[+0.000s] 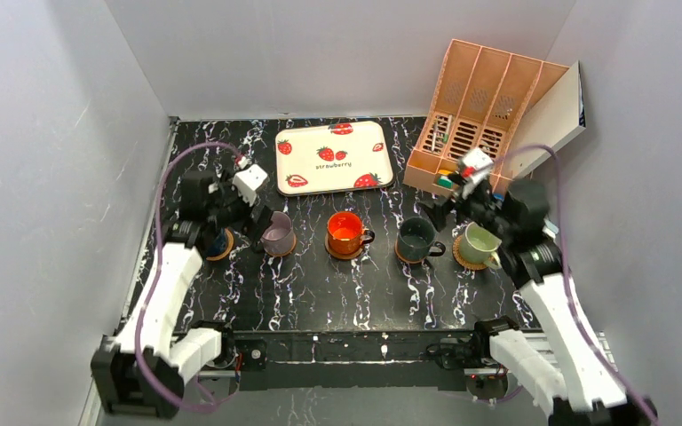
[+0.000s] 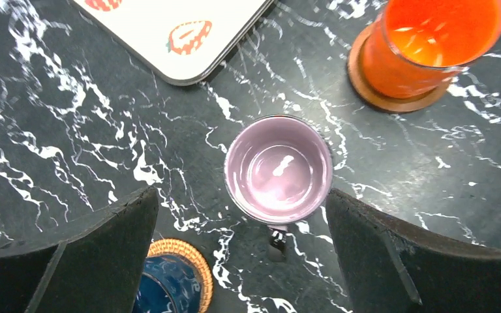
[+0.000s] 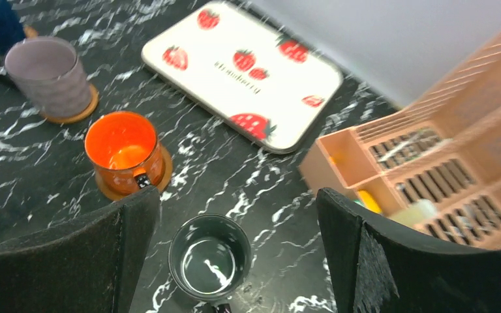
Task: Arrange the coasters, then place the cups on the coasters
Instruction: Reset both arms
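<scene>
Five small ceramic cups stand in one row across the black, white-veined tabletop (image 1: 320, 293), each apparently seated on a round orange-brown disc, so the layout looks finished or nearly so. From the robot's left they are:

- the navy blue cup (image 2: 168, 287) on a woven wicker coaster (image 2: 192, 255)
- the mauve-purple cup (image 2: 278, 168)
- the orange-red cup (image 2: 438, 39) on a smooth terracotta coaster (image 2: 391, 98)
- the dark grey-green cup (image 3: 209, 257)
- the pale green cup (image 1: 478, 241) on a second woven coaster (image 1: 467, 263)

The left tool (image 2: 238, 208) hangs directly over the mauve-purple cup with its jaws spread wide. A dark finger (image 2: 91, 254) stands on either side, neither touches the rim, and it grips nothing. From above, that cup hides most of its own disc, but the right wrist view shows a brown coaster (image 3: 72, 112) peeping out beneath it.

The right tool (image 3: 235, 202) is likewise spread and empty, poised just above and behind the dark grey-green cup. That cup's rust-coloured coaster (image 1: 401, 254) shows only as a thin edge in the top view. I cannot tell how well the cup is centred on it.

Behind the row, well apart from the cups, lies the white strawberry-print tray (image 1: 333, 158). The peach slotted file organiser (image 1: 484, 98) stands at the right rear, near the right arm, and is probably the thing that arm would most easily catch. The navy blue cup sits just beside the left tool's finger, so a sideways drift there could knock it.
</scene>
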